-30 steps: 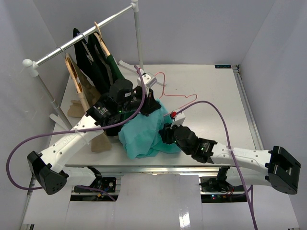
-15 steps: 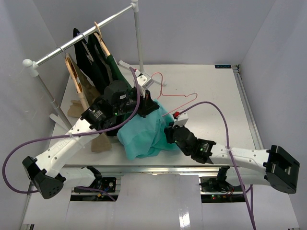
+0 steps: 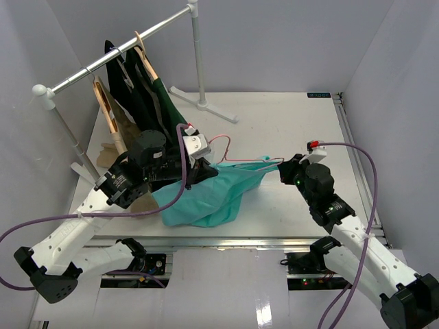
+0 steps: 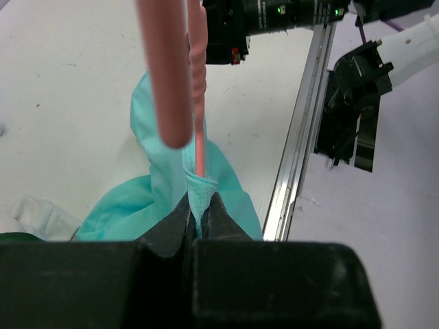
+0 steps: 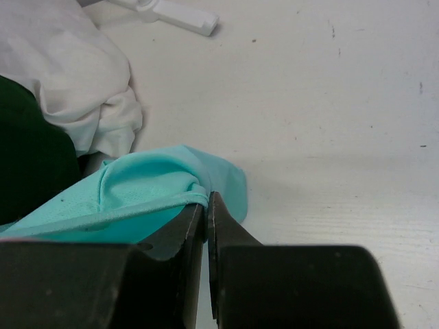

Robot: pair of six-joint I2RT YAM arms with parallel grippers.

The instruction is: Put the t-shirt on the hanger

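We see hung garments (image 3: 154, 103) on the rack (image 3: 164, 23) at ten o'clock. The t-shirt (image 3: 212, 195) hangs over the counter (image 3: 295, 123), stretched between both raised arms: left tool (image 4: 199, 205) clamps fabric beside the hanger (image 4: 164, 68) wire, right tool (image 5: 207, 205) pinches its hem.

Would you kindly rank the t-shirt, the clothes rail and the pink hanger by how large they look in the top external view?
1. t-shirt: covers the most area.
2. clothes rail: longer than the t-shirt but thin. It is raised nearer the camera, so this rank is unsure.
3. hanger: only thin wire, partly hidden.
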